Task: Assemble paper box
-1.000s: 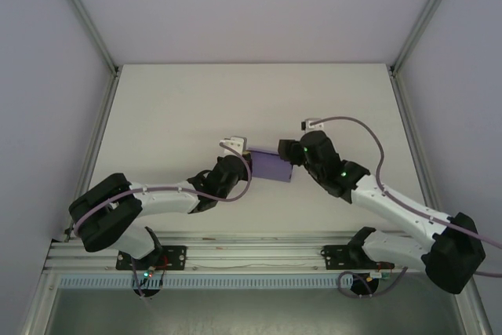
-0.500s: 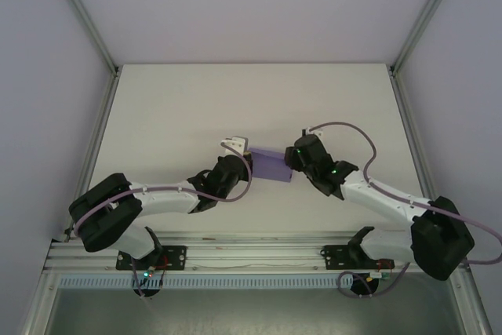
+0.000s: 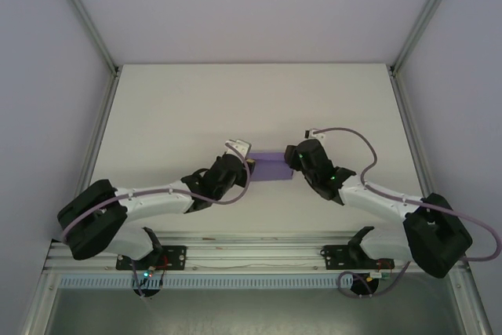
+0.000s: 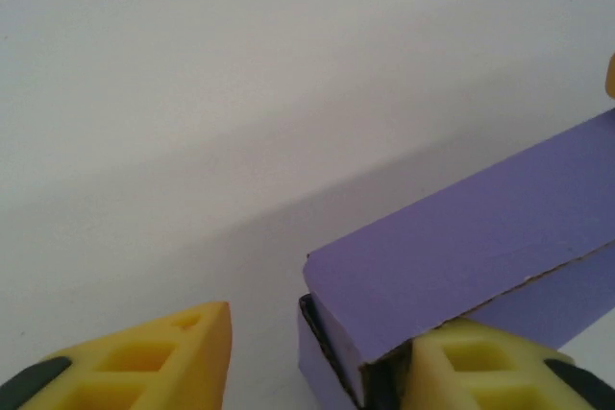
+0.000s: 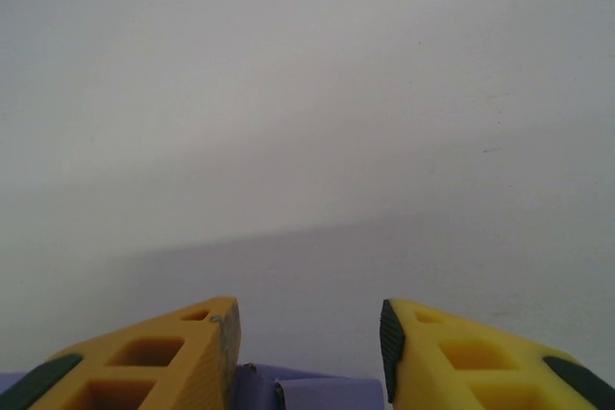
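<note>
The paper box [image 3: 271,165] is a small purple rectangular box held up above the table between my two grippers. In the left wrist view the paper box [image 4: 461,247] runs off to the right, with one end flap slightly ajar. My left gripper [image 4: 322,333] is open. Its right finger [image 4: 471,362] touches the box's end, while the left finger [image 4: 163,357] stands apart from it. At the box's other end, my right gripper [image 5: 307,333] is closing on the paper box [image 5: 317,396], which spans the gap between both pads. From above, the left gripper [image 3: 248,161] and right gripper [image 3: 292,159] flank the box.
The white table [image 3: 196,107] stretches bare behind and beside the box. Metal frame rails [image 3: 102,127] run along its left and right edges, and the arm bases sit on the near rail [image 3: 251,255].
My left gripper has opened and let go of the box's end. My right arm has swung in and lowered, and its jaws are closing onto the box's right end.
</note>
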Robot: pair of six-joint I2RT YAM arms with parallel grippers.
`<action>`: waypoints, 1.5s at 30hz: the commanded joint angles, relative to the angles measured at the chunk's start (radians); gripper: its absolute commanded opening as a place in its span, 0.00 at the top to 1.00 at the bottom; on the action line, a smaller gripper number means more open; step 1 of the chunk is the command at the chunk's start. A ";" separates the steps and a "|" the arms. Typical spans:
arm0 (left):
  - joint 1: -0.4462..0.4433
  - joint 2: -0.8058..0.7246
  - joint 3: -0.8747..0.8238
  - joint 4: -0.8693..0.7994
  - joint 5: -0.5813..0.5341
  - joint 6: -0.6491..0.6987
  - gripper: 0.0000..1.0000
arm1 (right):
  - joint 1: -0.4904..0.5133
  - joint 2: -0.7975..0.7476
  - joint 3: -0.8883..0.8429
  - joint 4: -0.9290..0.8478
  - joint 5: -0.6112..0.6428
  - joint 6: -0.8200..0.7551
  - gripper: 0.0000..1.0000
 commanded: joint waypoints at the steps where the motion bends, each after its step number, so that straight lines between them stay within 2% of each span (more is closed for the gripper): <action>1: -0.010 -0.016 0.006 -0.103 0.119 0.092 0.40 | 0.005 0.048 -0.059 -0.093 -0.019 0.000 0.58; 7: 0.003 -0.047 0.016 -0.172 0.173 0.168 0.04 | 0.011 0.050 -0.108 -0.045 -0.005 0.009 0.60; 9: 0.015 -0.068 0.019 -0.192 0.210 0.176 0.00 | 0.010 0.054 -0.127 -0.030 -0.006 0.015 0.62; 19: 0.040 -0.164 0.034 -0.235 0.468 0.196 0.00 | 0.014 0.098 -0.155 0.005 -0.017 0.021 0.65; 21: 0.042 -0.178 0.042 -0.239 0.459 0.179 0.00 | 0.013 0.107 -0.154 0.007 -0.010 0.021 0.65; 24: 0.088 -0.181 0.072 -0.249 0.355 0.060 0.00 | 0.013 0.105 -0.169 0.030 -0.011 0.025 0.67; 27: 0.193 -0.143 0.137 -0.288 0.436 -0.122 0.00 | 0.015 0.099 -0.181 0.043 -0.014 0.030 0.68; 32: 0.215 -0.042 0.162 -0.237 0.531 -0.167 0.00 | 0.016 0.097 -0.184 0.045 -0.009 0.021 0.70; 38: 0.217 0.030 0.103 -0.196 0.581 -0.198 0.18 | 0.015 0.102 -0.200 0.055 0.003 0.035 0.72; 40: 0.218 0.028 0.029 -0.118 0.583 -0.206 0.22 | 0.016 0.107 -0.210 0.061 0.008 0.042 0.73; 43: 0.221 0.045 -0.069 0.013 0.604 -0.222 0.35 | 0.016 0.119 -0.230 0.073 -0.005 0.050 0.76; 45: 0.221 0.064 -0.114 0.084 0.634 -0.221 0.40 | 0.016 0.128 -0.250 0.105 -0.013 0.052 0.78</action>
